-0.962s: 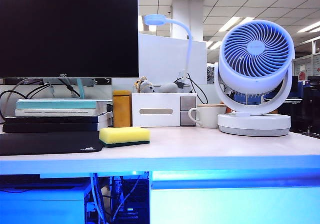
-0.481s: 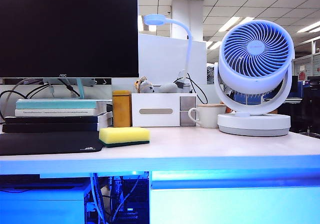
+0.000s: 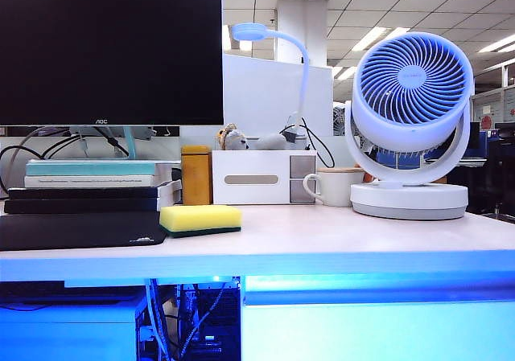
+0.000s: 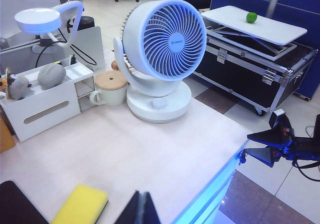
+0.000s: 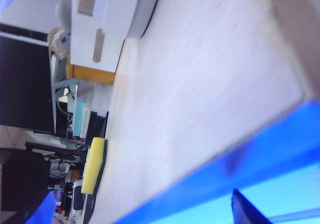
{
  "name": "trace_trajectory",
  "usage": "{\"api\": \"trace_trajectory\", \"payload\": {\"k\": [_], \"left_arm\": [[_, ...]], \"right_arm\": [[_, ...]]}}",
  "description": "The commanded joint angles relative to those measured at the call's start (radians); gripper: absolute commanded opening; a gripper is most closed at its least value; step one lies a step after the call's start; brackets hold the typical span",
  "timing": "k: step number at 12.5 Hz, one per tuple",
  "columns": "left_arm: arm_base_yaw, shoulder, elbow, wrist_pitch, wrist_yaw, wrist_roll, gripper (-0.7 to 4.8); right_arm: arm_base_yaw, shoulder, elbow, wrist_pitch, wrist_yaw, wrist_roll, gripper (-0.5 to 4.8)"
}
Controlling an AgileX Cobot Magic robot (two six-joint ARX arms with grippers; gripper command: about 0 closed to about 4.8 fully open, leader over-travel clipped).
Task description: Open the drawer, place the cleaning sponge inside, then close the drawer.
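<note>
The yellow cleaning sponge (image 3: 199, 218) with its dark green underside lies flat on the desk near the front edge, beside a black mouse pad. The drawer (image 3: 378, 329) under the desk's right half is closed, and its lip handle (image 3: 378, 284) glows blue. Neither gripper shows in the exterior view. My left gripper (image 4: 141, 210) hovers shut and empty over the desk front, just right of the sponge (image 4: 80, 206). My right gripper (image 5: 142, 211) is open wide at the blue-lit desk edge, with nothing between its spread fingertips (image 5: 247, 209). The sponge (image 5: 93, 165) is far from it.
At the back of the desk stand a monitor (image 3: 110, 51), stacked books (image 3: 88, 186), an amber container (image 3: 195, 174), a white organiser box (image 3: 261, 178), a mug (image 3: 331, 186) and a large fan (image 3: 410, 128). Cables hang under the desk, left of the drawer.
</note>
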Motion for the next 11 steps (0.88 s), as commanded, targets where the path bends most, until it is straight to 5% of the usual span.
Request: {"api": "trace_trajectory", "payload": {"k": [1,4,11], "left_arm": [[0.000,-0.002,0.004,-0.001,0.005,0.000,-0.06],[0.000,-0.002,0.004,-0.001,0.005,0.001,-0.06],[0.000,-0.002,0.004,-0.002,0.005,0.001,-0.06]], "right_arm": [[-0.032,-0.004,-0.032,0.012,0.049,-0.028,4.79],[-0.046,-0.002,-0.028,0.016,0.093,-0.029,4.79],[-0.050,0.084,0.064,0.013,-0.021,-0.043,4.79]]}}
